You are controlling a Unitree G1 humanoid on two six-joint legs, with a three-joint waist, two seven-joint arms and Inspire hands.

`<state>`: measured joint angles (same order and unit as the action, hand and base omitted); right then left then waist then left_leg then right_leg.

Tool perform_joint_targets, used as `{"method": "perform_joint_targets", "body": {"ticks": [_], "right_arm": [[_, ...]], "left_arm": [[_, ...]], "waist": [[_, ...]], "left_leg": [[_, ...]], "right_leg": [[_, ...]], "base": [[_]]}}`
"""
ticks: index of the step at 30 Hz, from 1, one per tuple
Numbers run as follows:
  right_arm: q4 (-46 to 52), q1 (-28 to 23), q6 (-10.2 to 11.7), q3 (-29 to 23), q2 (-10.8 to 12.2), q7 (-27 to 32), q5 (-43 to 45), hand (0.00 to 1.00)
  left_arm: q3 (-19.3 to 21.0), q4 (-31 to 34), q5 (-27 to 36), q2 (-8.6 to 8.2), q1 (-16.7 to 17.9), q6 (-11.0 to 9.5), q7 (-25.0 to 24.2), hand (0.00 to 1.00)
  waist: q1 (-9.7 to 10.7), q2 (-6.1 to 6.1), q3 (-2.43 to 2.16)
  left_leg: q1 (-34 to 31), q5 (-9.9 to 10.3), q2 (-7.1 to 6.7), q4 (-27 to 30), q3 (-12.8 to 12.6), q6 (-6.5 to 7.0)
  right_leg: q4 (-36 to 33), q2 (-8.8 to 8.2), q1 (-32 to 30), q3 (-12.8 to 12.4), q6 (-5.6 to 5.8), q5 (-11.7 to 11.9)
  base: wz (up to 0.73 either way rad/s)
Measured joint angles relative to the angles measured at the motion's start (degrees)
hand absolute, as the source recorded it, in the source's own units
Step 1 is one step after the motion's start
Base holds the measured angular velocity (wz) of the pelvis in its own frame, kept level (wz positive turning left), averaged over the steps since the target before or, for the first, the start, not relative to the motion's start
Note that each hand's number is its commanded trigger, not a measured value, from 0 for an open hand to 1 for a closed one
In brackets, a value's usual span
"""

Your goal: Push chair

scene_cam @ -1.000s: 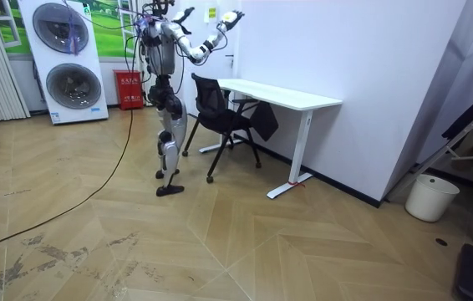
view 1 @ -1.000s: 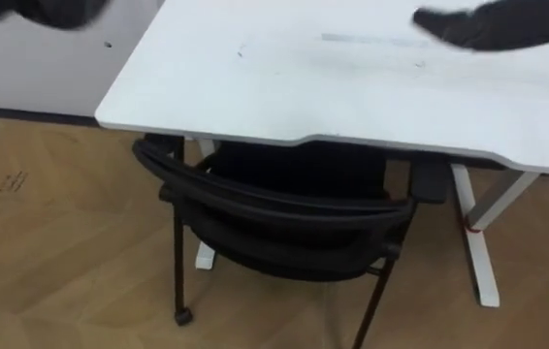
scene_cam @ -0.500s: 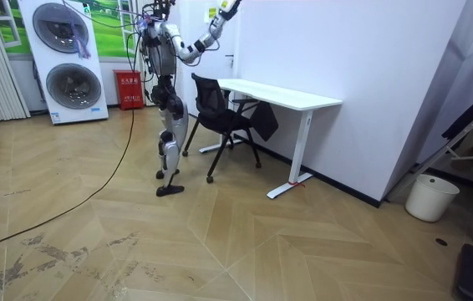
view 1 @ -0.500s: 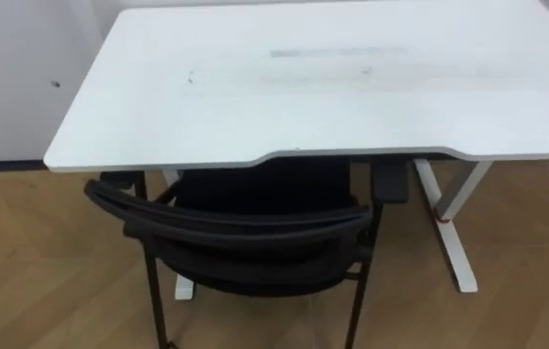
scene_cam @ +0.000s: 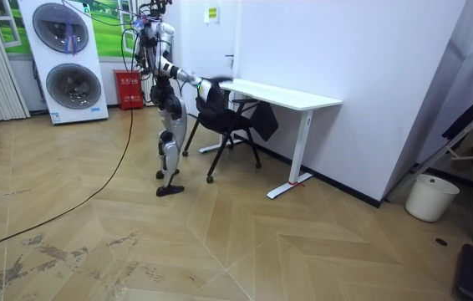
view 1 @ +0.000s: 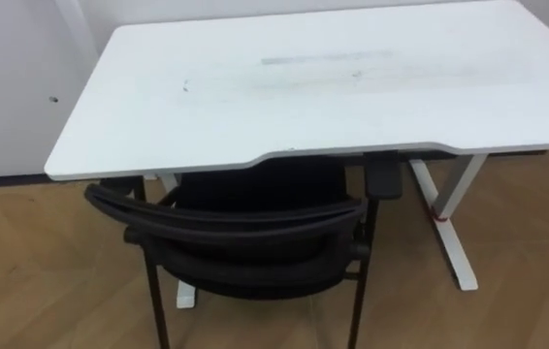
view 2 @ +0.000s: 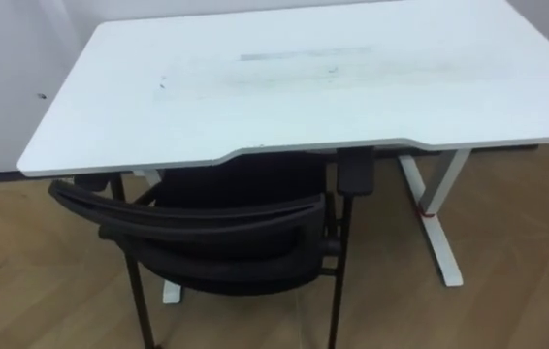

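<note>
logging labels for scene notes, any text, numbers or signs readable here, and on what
Small yellow-green sign on white wall: too small to read.
Red box on floor: white print, too blurred to read.
White rectangular desk top, black mesh-backed chair: no text.

Matt black cloth chair, smooth white desk top, faintly glossy wood floor
</note>
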<state>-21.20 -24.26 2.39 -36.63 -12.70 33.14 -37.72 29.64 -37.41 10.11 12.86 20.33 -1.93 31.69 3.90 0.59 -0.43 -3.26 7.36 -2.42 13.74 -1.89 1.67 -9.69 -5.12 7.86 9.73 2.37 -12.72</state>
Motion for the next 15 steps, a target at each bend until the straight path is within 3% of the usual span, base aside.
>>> {"method": "perform_joint_targets", "body": {"ticks": [3,8,10,12,15], "right_arm": [[-12.44,0.10,0.22,2.95,2.21,-6.22,-4.85,0.00],[-32.35,1.85,-1.43,6.36,3.44,-16.93,-3.80,0.00],[-38.91,3.04,-2.62,8.03,3.46,-20.23,-2.19,0.00],[-44.38,4.91,-4.63,11.13,3.62,-23.82,-1.25,0.00],[-46.05,7.21,-6.79,15.33,3.71,-26.83,2.20,0.00]], "left_arm": [[-4.67,-9.97,3.07,-1.31,0.74,-0.09,-5.11,0.00],[-6.16,-19.63,2.52,-2.91,0.77,1.28,-12.83,0.00],[-6.69,-21.32,2.05,-3.50,0.36,1.91,-15.05,0.00],[-9.96,-23.15,2.12,-3.84,-0.49,2.83,-17.83,0.00],[-13.94,-26.03,1.14,-4.48,-2.56,4.50,-20.37,0.00]], "waist": [[0.44,0.03,-0.07],[0.67,-0.14,-0.35],[0.64,0.06,-0.21],[0.72,-0.19,-0.07],[0.63,-0.37,0.08]], "left_leg": [[-0.06,0.36,-0.05,-0.10,-0.12,-0.06],[0.06,1.15,-0.05,0.07,-0.70,-0.07],[0.05,1.46,-0.12,0.32,-0.70,-0.08],[0.55,1.57,-0.26,0.14,-0.70,-0.03],[0.93,1.59,-0.39,-0.08,-1.00,0.03]], "right_leg": [[0.14,-0.05,0.15,-0.12,-0.08,-0.16],[0.11,-0.32,0.41,-0.34,-0.10,-0.71],[0.10,-0.34,0.52,-0.39,-0.04,-0.86],[0.16,-0.47,0.99,-0.36,0.09,-0.97],[0.07,-0.68,1.07,-0.30,0.18,-1.23]], "base": [[-0.01],[-0.03],[0.00],[0.00],[-0.04]]}}
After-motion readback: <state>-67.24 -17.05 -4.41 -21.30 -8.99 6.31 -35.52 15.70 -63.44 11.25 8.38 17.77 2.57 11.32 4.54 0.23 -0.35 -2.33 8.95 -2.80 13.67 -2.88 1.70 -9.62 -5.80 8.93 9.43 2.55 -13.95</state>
